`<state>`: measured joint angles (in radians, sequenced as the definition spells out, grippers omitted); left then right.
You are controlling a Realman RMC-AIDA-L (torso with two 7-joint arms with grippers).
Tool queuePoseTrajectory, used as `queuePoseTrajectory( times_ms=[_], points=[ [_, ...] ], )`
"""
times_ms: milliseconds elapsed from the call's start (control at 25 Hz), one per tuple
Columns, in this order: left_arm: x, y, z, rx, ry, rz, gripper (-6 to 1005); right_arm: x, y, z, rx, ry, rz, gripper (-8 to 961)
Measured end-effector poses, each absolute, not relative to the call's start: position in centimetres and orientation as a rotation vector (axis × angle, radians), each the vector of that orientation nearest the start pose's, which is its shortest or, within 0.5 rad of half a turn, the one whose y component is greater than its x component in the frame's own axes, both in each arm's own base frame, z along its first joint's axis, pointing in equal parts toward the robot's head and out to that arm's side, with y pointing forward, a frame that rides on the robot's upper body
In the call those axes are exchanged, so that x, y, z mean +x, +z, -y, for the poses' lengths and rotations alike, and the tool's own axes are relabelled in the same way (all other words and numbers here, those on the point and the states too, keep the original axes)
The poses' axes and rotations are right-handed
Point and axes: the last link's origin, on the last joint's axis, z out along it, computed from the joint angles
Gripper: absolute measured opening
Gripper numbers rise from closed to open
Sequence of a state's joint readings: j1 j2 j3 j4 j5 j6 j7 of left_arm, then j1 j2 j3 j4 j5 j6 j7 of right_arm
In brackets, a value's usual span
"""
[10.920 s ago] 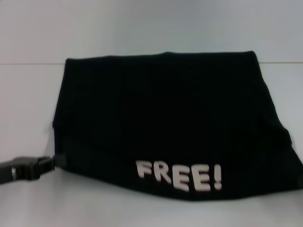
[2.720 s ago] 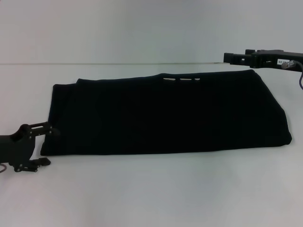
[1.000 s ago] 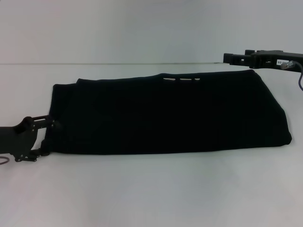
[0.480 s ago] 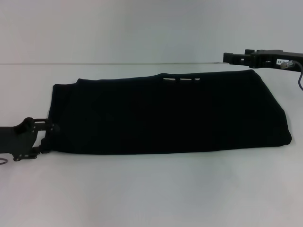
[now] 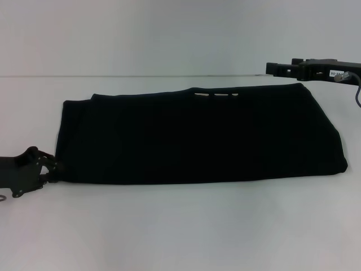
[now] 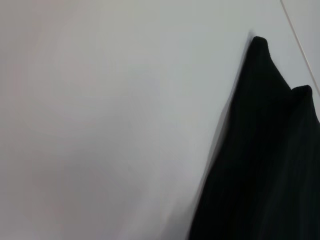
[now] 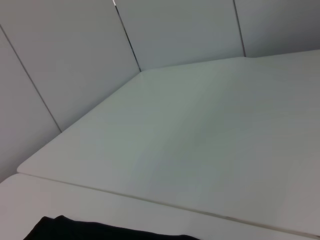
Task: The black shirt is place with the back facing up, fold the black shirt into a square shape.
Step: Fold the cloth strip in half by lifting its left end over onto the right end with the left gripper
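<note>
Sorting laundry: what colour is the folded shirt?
Black shirt, clearest in the head view.

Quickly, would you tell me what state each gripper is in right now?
Left gripper: at the black shirt's near-left corner; partly open, closing.
Right gripper: raised beyond the far-right corner; empty, open or closed cannot tell.

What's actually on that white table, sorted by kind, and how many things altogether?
Shirts: 1, the black shirt, folded into a wide band.
Grippers: 2, the left gripper at the shirt's near left corner, the right gripper raised past its far right corner.
Total: 1, on the table, not counting the grippers.
</note>
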<state>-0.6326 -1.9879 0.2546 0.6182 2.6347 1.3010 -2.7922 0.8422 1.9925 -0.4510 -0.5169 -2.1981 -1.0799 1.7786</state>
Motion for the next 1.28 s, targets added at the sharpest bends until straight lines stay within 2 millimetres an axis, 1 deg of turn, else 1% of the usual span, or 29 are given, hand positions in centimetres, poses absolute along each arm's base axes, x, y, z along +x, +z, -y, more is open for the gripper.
queuePoseTrajectory(
  times_ms=[120, 240, 440, 600, 760, 840, 920, 1080, 1280],
  points=[
    [-35.4, 5.1, -35.4, 1.847, 0.641, -2.931, 471, 23.8, 4.0, -45.3, -2.263, 0.574, -1.014, 928],
    [-35.4, 5.0, -35.3, 1.866, 0.635, -2.922, 230, 23.8, 4.0, -45.3, -2.264, 0.573, -1.011, 928],
    [-35.5, 4.8, -35.0, 1.922, 0.620, -2.887, 29, 23.8, 4.0, -45.2, -2.264, 0.575, -1.008, 928],
    [-35.4, 5.1, -34.8, 2.060, 0.611, -2.797, 28, 23.6, 3.6, -45.1, -2.266, 0.584, -1.014, 927],
    [-35.3, 6.0, -34.8, 2.324, 0.585, -2.639, 27, 23.3, 3.2, -45.0, -2.261, 0.628, -1.004, 927],
    [-35.5, 6.6, -34.6, 2.465, 0.574, -2.566, 27, 23.2, 3.1, -44.9, -2.255, 0.656, -1.004, 927],
    [-35.8, 7.3, -34.4, 2.561, 0.562, -2.528, 27, 23.1, 2.9, -44.9, -2.251, 0.674, -1.008, 927],
    [-37.1, 9.5, -33.6, 2.709, 0.503, -2.515, 27, 22.9, 2.3, -44.8, -2.241, 0.694, -1.018, 927],
    [-38.9, 12.6, -31.9, 2.807, 0.445, -2.575, 27, 22.8, 1.8, -44.9, -2.213, 0.700, -1.013, 928]
  ],
)
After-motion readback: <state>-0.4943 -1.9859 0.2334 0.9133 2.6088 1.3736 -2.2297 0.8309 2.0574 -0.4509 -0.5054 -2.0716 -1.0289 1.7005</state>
